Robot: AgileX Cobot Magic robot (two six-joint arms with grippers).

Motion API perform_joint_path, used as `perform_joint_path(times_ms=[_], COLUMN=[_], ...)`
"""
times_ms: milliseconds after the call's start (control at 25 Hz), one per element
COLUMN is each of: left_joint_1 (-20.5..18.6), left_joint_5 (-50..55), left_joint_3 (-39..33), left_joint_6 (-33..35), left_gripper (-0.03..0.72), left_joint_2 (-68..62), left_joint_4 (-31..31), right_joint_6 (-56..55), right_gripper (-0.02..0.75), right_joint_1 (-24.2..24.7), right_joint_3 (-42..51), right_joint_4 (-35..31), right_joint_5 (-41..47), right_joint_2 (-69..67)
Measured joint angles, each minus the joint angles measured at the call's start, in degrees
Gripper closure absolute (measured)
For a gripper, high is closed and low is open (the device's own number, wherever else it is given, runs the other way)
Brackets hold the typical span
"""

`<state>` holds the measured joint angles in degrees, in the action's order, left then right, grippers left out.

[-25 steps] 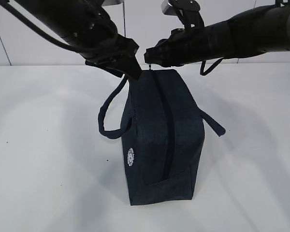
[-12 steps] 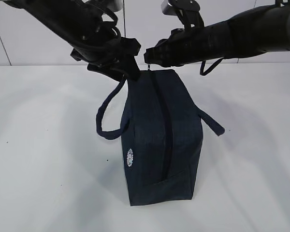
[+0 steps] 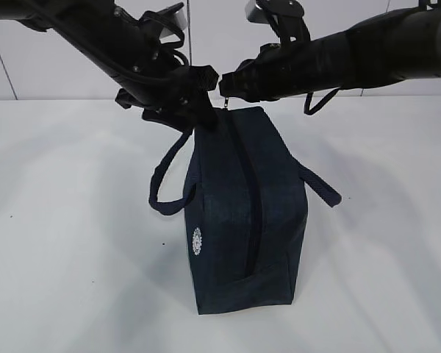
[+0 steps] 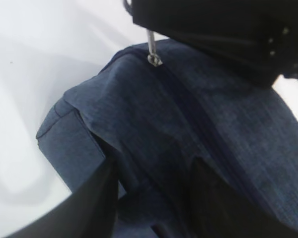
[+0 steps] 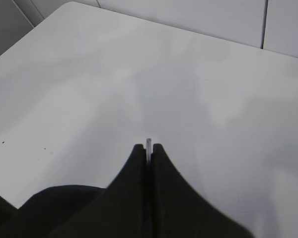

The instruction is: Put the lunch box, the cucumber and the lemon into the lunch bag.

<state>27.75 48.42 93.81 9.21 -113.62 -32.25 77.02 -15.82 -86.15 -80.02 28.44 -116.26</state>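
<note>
The dark navy lunch bag (image 3: 242, 213) stands on the white table, its zipper closed along the top. My right gripper (image 3: 224, 90) is shut on the metal zipper pull (image 3: 225, 104) at the bag's far end. A sliver of that pull (image 5: 148, 145) shows between the right gripper's (image 5: 148, 148) tips. My left gripper (image 3: 198, 118) sits at the far left top corner. Its fingers (image 4: 94, 203) are closing on a fold of the lunch bag (image 4: 188, 114) fabric, below the pull (image 4: 152, 49). The lunch box, the cucumber and the lemon are out of view.
Two loop handles hang off the bag, one on the left (image 3: 165, 184) and one on the right (image 3: 323, 190). A round white logo (image 3: 198, 240) marks its left side. White table (image 3: 66, 243) surrounds the bag, with a white wall behind.
The left arm has swung and tilted at the bag's far corner, its jaws closing slightly on the fabric. The bag has shifted a little. The right arm has not moved.
</note>
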Motion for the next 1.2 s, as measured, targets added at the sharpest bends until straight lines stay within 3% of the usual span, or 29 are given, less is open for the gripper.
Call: perform_joint_path(times_ms=[160, 280, 360, 1200], left_joint_1=[0.00, 0.00, 0.00, -0.13], left_joint_5=[0.00, -0.22, -0.22, 11.26], left_joint_3=[0.00, 0.00, 0.00, 5.14], left_joint_6=[0.88, 2.40, 3.84, 10.31], left_gripper=[0.482, 0.619, 0.654, 0.668], left_joint_2=[0.00, -0.08, -0.08, 2.00], left_joint_4=[-0.22, -0.36, -0.36, 1.35], right_joint_6=[0.00, 0.00, 0.00, 0.00], right_gripper=[0.738, 0.738, 0.738, 0.738], right_joint_1=[0.00, 0.00, 0.00, 2.45], right_joint_3=[0.00, 0.00, 0.00, -3.28], right_joint_4=[0.00, 0.00, 0.00, 0.46], right_joint_5=[0.11, 0.11, 0.11, 3.22], right_joint_2=[0.00, 0.00, 0.00, 0.00])
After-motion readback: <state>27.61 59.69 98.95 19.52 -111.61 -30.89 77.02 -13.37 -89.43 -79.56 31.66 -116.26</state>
